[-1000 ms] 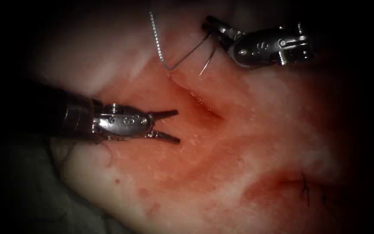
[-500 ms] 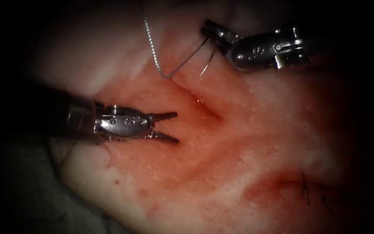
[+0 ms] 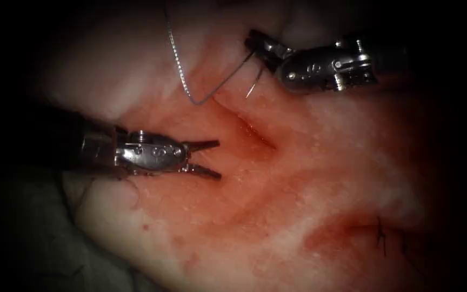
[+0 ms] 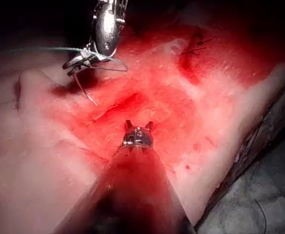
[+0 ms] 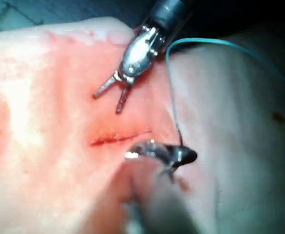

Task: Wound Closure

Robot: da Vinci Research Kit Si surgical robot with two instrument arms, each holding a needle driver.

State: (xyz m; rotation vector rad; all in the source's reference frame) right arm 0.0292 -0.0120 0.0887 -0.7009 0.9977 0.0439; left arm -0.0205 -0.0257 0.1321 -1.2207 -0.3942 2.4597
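The tissue (image 3: 309, 178) carries a short cut (image 3: 255, 132) wet with red fluid. My right tool (image 3: 254, 42) hovers beyond the cut's upper end, jaws shut on the curved needle (image 3: 253, 85). It grips partway along the curve, and the needle's point hangs free just above the tissue, right of the cut. The thread (image 3: 177, 54) runs from the needle's tail through a low bend left of the cut, then upward out of view. My left tool (image 3: 219, 160) rests left of the cut, jaws open and holding nothing. The left wrist view has the needle (image 4: 86, 90) under the right tool (image 4: 79, 62).
Dark cut ends of thread (image 3: 380, 235) from an older stitch stand at the tissue's lower right. Grey cloth (image 3: 33, 243) lies beyond the tissue's lower left edge. In the right wrist view the left tool (image 5: 108, 100) sits above the cut (image 5: 120, 138).
My right tool has drifted a little to the left with the needle, and the thread's low bend has slid left and down. The left tool has barely moved.
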